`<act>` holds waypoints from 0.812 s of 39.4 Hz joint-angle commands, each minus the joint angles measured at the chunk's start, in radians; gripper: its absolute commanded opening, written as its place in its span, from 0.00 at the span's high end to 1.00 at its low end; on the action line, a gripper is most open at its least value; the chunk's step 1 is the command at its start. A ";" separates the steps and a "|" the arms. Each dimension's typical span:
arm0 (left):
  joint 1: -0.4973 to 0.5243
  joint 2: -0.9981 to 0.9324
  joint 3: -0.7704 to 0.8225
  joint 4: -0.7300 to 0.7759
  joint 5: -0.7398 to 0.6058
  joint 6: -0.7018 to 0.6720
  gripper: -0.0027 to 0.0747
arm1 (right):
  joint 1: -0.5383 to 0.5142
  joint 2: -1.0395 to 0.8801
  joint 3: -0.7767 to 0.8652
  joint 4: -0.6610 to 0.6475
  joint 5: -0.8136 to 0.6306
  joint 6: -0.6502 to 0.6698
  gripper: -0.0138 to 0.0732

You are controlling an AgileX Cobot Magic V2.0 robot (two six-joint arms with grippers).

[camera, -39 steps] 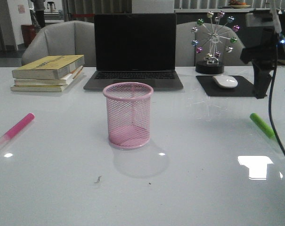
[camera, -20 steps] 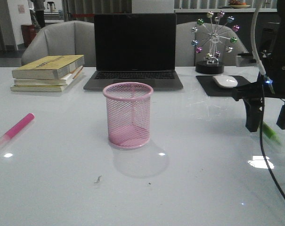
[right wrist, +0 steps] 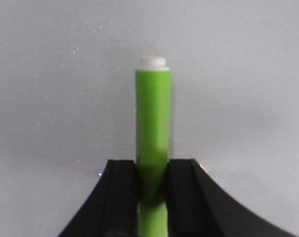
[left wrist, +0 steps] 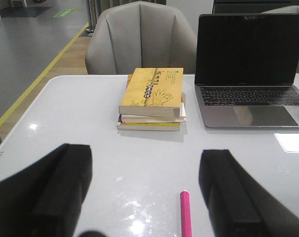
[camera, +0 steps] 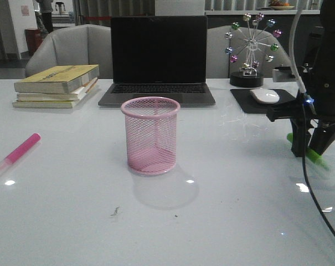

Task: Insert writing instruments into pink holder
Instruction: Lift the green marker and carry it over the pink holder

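Lying on the white surface (camera: 222, 221) at the robot's right, the green marker (right wrist: 152, 128) sits between the right fingers (right wrist: 124, 190), which stand on either side of its barrel and press against it in the right wrist view. Its whitish end points away from the wrist. In the front view the right gripper (camera: 310, 147) is down at the surface over the marker, with green showing at both sides of it.

The pink marker (camera: 20, 151) lies flat far to the left, well apart from the holder (camera: 150, 135), which stands upright and empty near the middle of the surface. In the left wrist view the left gripper (left wrist: 139, 192) hangs above the surface with its fingers (left wrist: 58, 192) spread wide, nothing between them but the pink marker's tip lower down.

Behind the holder are a laptop (camera: 158, 58), a stack of books (camera: 56, 84), a mouse (camera: 264, 96) on its dark pad, and a ball ornament (camera: 250, 47).
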 commanded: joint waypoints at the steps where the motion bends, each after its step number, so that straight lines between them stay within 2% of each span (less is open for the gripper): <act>1: -0.001 0.000 -0.038 -0.006 -0.084 -0.002 0.29 | -0.001 -0.035 -0.025 -0.021 -0.029 -0.012 0.77; 8: -0.001 0.000 -0.038 -0.006 -0.084 -0.002 0.29 | 0.002 -0.066 -0.075 0.000 -0.035 -0.012 0.78; 16: -0.001 0.000 -0.038 -0.006 -0.084 -0.002 0.29 | 0.058 -0.235 -0.090 0.003 -0.192 -0.012 0.78; 21: -0.001 0.000 -0.038 -0.006 -0.084 -0.002 0.29 | 0.145 -0.351 -0.089 0.005 -0.308 -0.012 0.78; 26: -0.001 0.000 -0.038 -0.006 -0.084 -0.002 0.29 | 0.281 -0.446 -0.077 0.005 -0.455 -0.012 0.78; 32: -0.001 0.000 -0.038 -0.006 -0.084 -0.002 0.29 | 0.406 -0.492 0.008 0.005 -0.612 -0.012 0.78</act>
